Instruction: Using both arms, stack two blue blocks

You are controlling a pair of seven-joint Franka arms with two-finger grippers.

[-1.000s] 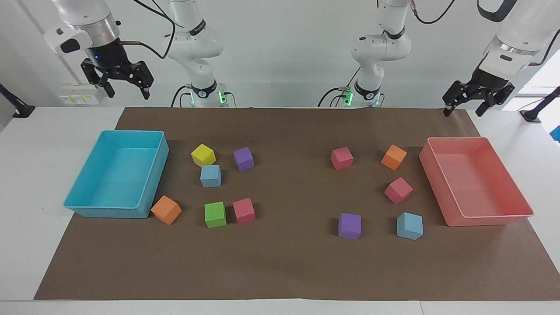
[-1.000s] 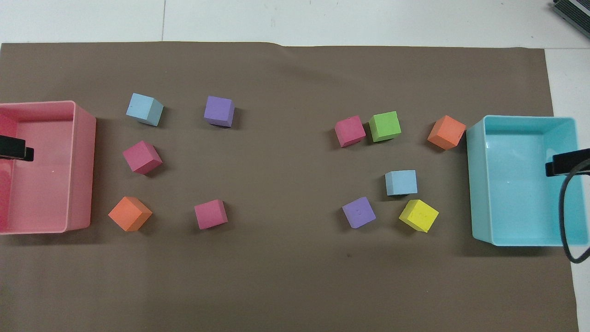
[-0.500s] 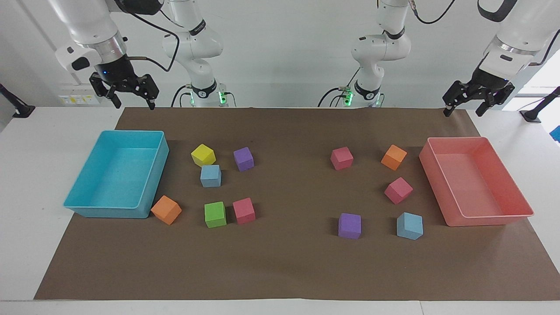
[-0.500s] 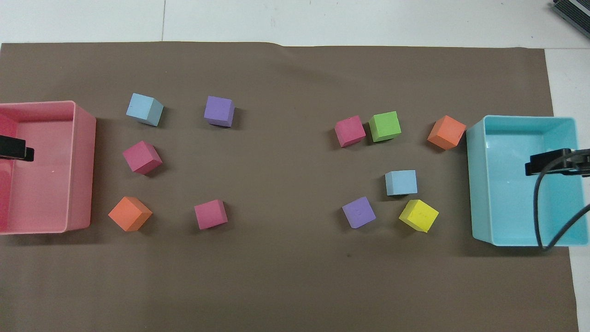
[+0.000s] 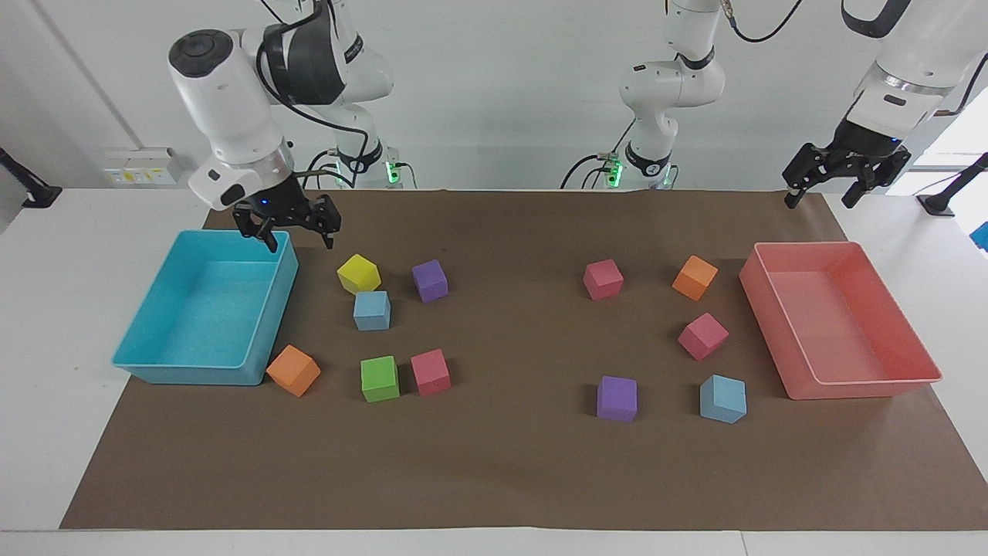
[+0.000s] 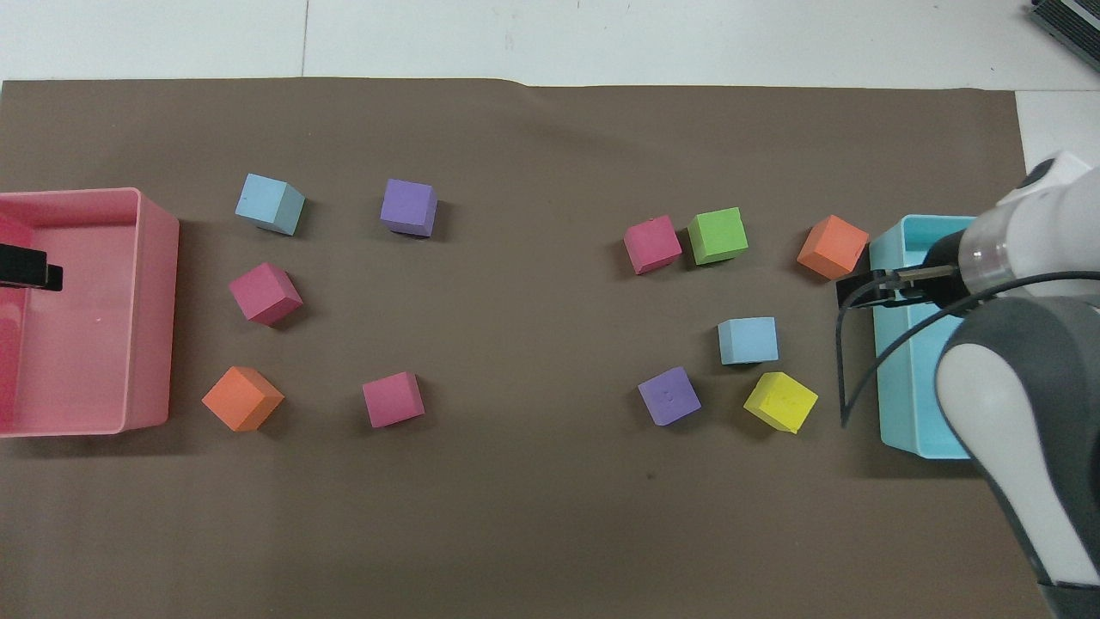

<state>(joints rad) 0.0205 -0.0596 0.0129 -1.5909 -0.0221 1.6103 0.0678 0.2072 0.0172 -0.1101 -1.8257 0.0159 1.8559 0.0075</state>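
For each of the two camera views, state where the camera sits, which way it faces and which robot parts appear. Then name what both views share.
Facing view: high across the table, looking at the robots; both arms cut off at the top, right hand over the turquoise tray, left hand waiting.
Overhead view: above the robots' end, looking steeply down; right arm and a left hand tip.
Shared: both blue blocks, trays, other cubes.

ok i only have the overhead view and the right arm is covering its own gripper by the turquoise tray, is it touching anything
observer: no, the right gripper hangs in the air above the turquoise tray, at the rim on the cubes' side, touching nothing.
operator: open or shut
observer: open, fingertips apart, nothing between them.
operator: and the left one, i only see a tip
observer: the left gripper is up in the air by the pink tray, open and empty.
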